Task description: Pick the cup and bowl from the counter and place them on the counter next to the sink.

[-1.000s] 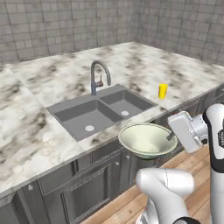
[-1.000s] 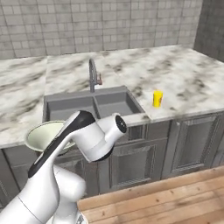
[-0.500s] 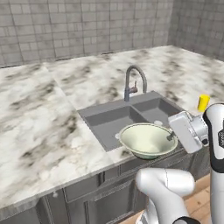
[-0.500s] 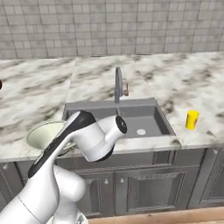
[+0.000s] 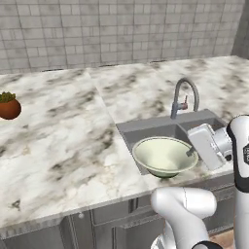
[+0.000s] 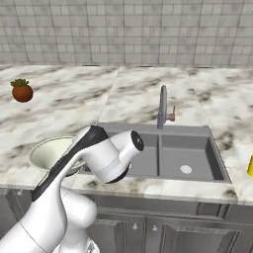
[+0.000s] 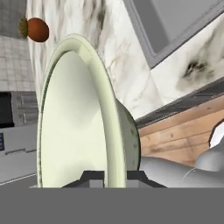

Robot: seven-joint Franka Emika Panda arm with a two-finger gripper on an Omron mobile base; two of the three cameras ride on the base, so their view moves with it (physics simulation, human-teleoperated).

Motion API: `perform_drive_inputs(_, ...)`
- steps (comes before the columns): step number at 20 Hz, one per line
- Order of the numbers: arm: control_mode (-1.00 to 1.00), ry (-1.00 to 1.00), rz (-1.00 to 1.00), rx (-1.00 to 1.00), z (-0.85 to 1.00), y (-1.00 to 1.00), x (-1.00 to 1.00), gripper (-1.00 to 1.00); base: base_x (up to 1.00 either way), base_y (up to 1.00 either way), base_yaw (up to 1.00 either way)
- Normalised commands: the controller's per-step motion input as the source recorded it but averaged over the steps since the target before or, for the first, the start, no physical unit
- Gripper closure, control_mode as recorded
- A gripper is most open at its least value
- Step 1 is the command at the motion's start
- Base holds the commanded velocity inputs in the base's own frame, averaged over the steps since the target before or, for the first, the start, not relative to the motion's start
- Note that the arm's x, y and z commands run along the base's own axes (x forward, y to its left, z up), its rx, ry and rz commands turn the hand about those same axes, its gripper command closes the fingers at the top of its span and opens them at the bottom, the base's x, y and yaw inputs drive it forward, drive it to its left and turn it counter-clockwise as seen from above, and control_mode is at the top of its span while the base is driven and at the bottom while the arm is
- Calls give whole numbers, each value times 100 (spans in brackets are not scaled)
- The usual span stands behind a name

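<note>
My gripper [image 5: 191,152] is shut on the right rim of the pale cream-green bowl [image 5: 163,154], which it holds level in the air by the front left of the grey sink [image 5: 156,128]. The right base view has the bowl [image 6: 48,151] left of the sink [image 6: 184,153], partly behind my arm. Seen from the hand, the bowl's [image 7: 74,118] thick rim runs between the fingertips of the gripper [image 7: 110,177]. A yellow sliver of the cup [image 6: 250,166] stands on the white marble counter [image 6: 74,106] at the right edge, beyond the sink.
A curved grey faucet [image 5: 184,97] with a small red handle rises behind the sink. A small brown-red plant pot [image 5: 9,107] sits far left on the counter [image 5: 63,141]. Grey tiled wall runs behind; grey cabinets and a wooden floor lie below.
The whole scene has slid to the right in both base views, so the base has turned to the left. The bowl stays in the gripper's hold. The plant pot has come into view.
</note>
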Motion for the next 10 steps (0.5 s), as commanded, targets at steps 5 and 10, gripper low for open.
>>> perform_drive_inputs(5, 100, 0, 0, 0, 0, 0, 0, 100, 73, 0, 24)
perform_drive_inputs(10, 100, 0, 0, 0, 0, 0, 0, 100, 66, 10, 4)
